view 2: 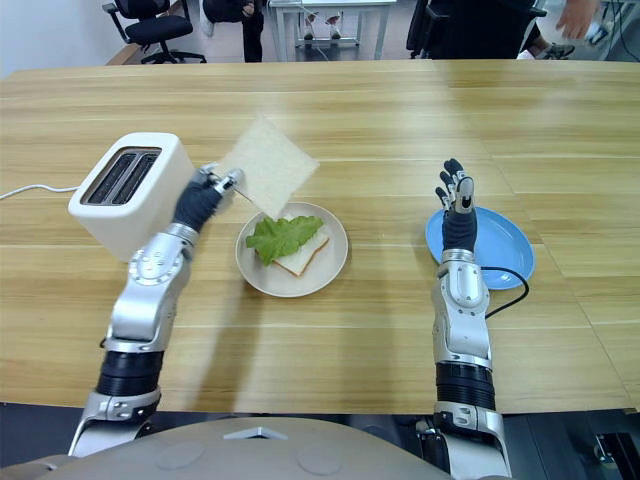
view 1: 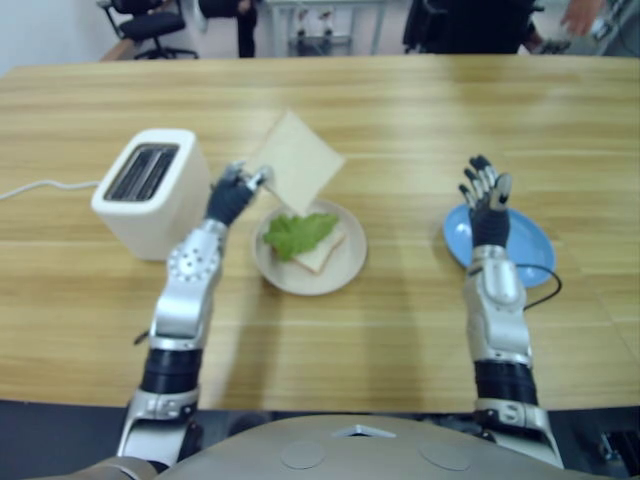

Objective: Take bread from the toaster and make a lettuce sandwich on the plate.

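Note:
A white toaster (view 1: 147,192) stands on the left of the table, its slots looking empty. My left hand (view 1: 233,194) is shut on a slice of bread (view 1: 298,162), holding it tilted in the air just above and behind the beige plate (view 1: 340,272). On that plate lies another bread slice (view 1: 322,253) with a green lettuce leaf (view 1: 298,233) on top. My right hand (view 1: 486,190) is raised with fingers spread, holding nothing, over the near-left edge of a blue plate (view 1: 523,240).
A white cord (view 1: 40,187) runs left from the toaster. A black cable (view 1: 545,283) loops by the blue plate. Office chairs (view 1: 150,22) and a person stand beyond the table's far edge.

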Controlling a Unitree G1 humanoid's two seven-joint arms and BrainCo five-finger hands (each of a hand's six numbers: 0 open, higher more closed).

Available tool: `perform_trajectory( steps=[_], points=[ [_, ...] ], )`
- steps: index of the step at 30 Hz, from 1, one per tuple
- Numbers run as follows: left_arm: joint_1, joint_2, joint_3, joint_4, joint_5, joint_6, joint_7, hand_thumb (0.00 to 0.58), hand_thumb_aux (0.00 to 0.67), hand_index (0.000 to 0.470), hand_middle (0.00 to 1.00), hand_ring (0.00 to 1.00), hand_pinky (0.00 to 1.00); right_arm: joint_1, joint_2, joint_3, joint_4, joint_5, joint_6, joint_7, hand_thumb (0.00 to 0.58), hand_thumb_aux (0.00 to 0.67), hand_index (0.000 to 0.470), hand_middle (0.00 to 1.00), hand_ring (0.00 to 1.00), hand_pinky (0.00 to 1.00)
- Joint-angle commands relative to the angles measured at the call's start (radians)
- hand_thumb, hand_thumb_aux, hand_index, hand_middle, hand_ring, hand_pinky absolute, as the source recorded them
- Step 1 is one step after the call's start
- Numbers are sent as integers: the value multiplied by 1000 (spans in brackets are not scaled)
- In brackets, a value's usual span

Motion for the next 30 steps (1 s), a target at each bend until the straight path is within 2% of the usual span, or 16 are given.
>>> perform_trajectory(
  steps=[1, 9, 17, 23, 30],
  points=[
    [-16, -18, -18, 164, 23, -44, 15, 580, 670, 460, 1000, 1000, 1000, 5, 4, 6, 28, -24, -10, -12, 0, 0, 0, 0, 0, 0],
    [-59, 8, -59, 389, 113, -144, 47, 580, 670, 460, 1000, 1000, 1000, 5, 8, 36, 34, -79, -25, -27, 0, 0, 0, 0, 0, 0],
    [-47, 41, -120, 445, 194, -158, 30, 580, 670, 460, 1000, 1000, 1000, -4, -8, 120, 23, -209, -47, -46, 0, 0, 0, 0, 0, 0],
    [-53, 67, -139, 495, 229, -155, 21, 580, 670, 460, 1000, 1000, 1000, -58, -84, 345, 77, -510, -101, -42, 0, 0, 0, 0, 0, 0],
    [-65, 89, -157, 565, 267, -168, 34, 580, 670, 460, 1000, 1000, 1000, -216, -182, 636, 309, -925, -119, -163, 0, 0, 0, 0, 0, 0]
  ],
)
